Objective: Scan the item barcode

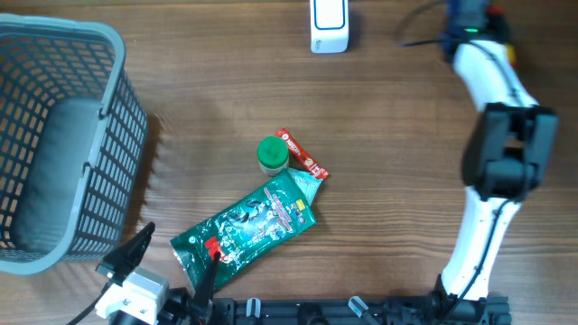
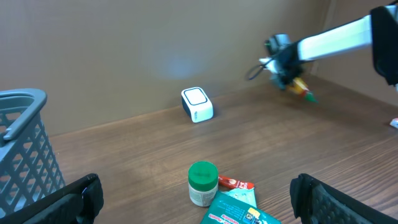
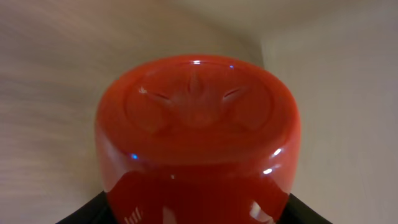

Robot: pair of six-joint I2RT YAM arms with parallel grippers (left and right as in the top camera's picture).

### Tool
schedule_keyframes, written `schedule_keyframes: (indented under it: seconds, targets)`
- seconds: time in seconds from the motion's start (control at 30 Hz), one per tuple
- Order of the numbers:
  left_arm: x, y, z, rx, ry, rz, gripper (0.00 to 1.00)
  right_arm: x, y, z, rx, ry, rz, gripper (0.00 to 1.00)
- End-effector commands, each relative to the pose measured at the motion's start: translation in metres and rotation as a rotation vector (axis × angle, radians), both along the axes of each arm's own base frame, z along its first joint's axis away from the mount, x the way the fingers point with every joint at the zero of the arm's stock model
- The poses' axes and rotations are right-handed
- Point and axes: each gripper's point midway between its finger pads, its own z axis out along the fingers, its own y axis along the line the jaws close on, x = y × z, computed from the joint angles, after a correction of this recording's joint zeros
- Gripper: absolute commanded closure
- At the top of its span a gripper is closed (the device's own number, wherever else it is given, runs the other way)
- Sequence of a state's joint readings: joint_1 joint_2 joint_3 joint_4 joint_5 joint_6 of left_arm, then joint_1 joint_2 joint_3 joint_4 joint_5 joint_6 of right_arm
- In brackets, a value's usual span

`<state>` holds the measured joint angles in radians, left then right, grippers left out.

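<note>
Right gripper clamps red container far-right of white scanner, about to release it; left gripper wide, empty.

The wooden table carries four loose objects.

A grey plastic lattice basket stands upright at the left edge, open side up.

A small jar with a green cap stands upright near the table centre, well apart from the basket.

A red sachet lies flat, touching the jar on its right side and angled towards the near right.

A green foil pouch lies flat just on the near side of the jar, set diagonally; its far right corner meets the sachet.
</note>
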<state>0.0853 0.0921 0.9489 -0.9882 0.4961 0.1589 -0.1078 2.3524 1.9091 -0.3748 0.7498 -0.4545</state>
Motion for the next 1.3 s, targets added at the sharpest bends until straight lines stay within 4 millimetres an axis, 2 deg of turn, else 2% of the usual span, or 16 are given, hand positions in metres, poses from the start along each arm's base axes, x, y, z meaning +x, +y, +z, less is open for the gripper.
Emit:
schedule_keyframes:
  seconds: [0.0,0.2,0.27,0.3,0.37,0.43,0.53,0.6,0.67,0.8,0.83,0.93,1.0,1.07,1.1,1.27]
  targets:
    - [-0.002,-0.002,0.001,-0.006,-0.006,-0.009,0.0,-0.043,-0.081,0.019,0.081,-0.103,-0.23,0.41]
    - [-0.002,-0.002,0.001,-0.006,-0.006,-0.009,0.0,-0.126,-0.179,-0.008,0.245,-0.129,-0.509,0.42]
    - [-0.002,-0.002,0.001,-0.006,-0.006,-0.009,0.0,-0.145,-0.194,-0.016,0.298,-0.144,-0.571,0.31]
    - [-0.002,-0.002,0.001,-0.007,-0.006,-0.009,0.0,-0.154,-0.201,-0.02,0.332,-0.162,-0.604,0.15]
    - [-0.002,-0.002,0.001,-0.006,-0.006,-0.009,0.0,-0.164,-0.21,-0.024,0.398,-0.207,-0.653,0.0]
    - [-0.002,-0.002,0.001,-0.006,-0.006,-0.009,0.0,-0.163,-0.21,-0.019,0.432,-0.255,-0.669,0.0]
    - [-0.002,-0.002,0.001,-0.006,-0.006,-0.009,0.0,-0.138,-0.19,0.028,0.582,-0.485,-0.697,0.0]
    - [-0.002,-0.002,0.001,-0.006,-0.006,-0.009,0.0,-0.12,-0.156,0.07,0.778,-0.651,-0.692,0.0]
    - [-0.002,-0.002,0.001,-0.006,-0.006,-0.009,0.0,-0.103,-0.102,0.116,1.051,-0.752,-0.645,0.0]
    - [-0.002,-0.002,0.001,-0.006,-0.006,-0.009,0.0,-0.102,0.0,0.161,1.389,-0.69,-0.599,0.0]
    - [-0.002,-0.002,0.001,-0.007,-0.006,-0.009,0.0,-0.107,0.042,0.16,1.491,-0.61,-0.651,0.0]
    - [-0.002,-0.002,0.001,-0.006,-0.006,-0.009,0.0,-0.115,0.128,0.149,1.631,-0.369,-0.649,0.0]
    - [-0.002,-0.002,0.001,-0.006,-0.006,-0.009,0.0,-0.119,0.205,0.139,1.618,-0.158,-0.434,0.0]
    - [-0.002,-0.002,0.001,-0.007,-0.006,-0.009,0.0,-0.124,0.252,0.132,1.563,-0.04,-0.224,0.0]
    - [-0.002,-0.002,0.001,-0.006,-0.006,-0.009,0.0,-0.13,0.289,0.125,1.492,0.052,-0.04,0.0]
    - [-0.002,-0.002,0.001,-0.006,-0.006,-0.009,0.0,-0.179,0.396,0.082,1.2,0.373,0.405,0.0]
